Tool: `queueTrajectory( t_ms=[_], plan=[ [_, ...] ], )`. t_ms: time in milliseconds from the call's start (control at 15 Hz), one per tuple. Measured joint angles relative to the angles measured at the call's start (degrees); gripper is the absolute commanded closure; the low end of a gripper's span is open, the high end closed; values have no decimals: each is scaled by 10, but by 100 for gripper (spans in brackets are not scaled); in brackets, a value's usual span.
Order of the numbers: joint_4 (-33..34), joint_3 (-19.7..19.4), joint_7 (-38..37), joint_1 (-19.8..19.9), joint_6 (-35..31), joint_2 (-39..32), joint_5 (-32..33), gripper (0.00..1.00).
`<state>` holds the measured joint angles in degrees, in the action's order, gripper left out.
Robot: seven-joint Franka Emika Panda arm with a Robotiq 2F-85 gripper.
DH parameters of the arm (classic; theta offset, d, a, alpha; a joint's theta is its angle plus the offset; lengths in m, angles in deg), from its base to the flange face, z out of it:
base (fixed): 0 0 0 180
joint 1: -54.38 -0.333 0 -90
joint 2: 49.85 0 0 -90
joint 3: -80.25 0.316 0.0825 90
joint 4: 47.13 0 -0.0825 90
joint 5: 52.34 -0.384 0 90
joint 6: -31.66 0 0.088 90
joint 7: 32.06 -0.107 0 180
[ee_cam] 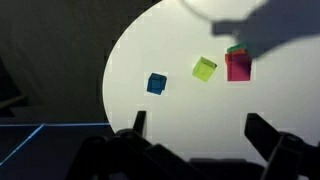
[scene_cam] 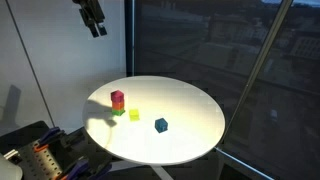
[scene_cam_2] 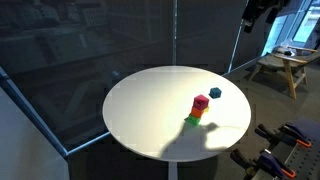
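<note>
Your gripper hangs high above the round white table, well apart from it, its fingers released and spread wide with nothing between them. In the wrist view the blue cube lies at eleven o'clock of the jaws, the yellow-green cube at twelve, and the red cube at one atop an orange cube on a green one. None shows a long axis, their row runs nine to three, and dark windows stand behind.
</note>
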<state>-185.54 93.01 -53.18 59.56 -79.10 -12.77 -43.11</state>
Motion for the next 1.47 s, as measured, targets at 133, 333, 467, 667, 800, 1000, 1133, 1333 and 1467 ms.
queueTrajectory(
  t_ms=[133, 333, 467, 667, 800, 1000, 1133, 1333, 1467],
  plan=[
    [0, 0, 0, 0, 0, 0, 0, 0],
    [0, 0, 0, 0, 0, 0, 0, 0],
    [0, 0, 0, 0, 0, 0, 0, 0],
    [0, 0, 0, 0, 0, 0, 0, 0],
    [0, 0, 0, 0, 0, 0, 0, 0],
    [0, 0, 0, 0, 0, 0, 0, 0],
    [0, 0, 0, 0, 0, 0, 0, 0],
    [0, -1, 0, -3, 0, 0, 0, 0],
    [1, -7, 0, -9, 1, -1, -1, 0]
  ],
)
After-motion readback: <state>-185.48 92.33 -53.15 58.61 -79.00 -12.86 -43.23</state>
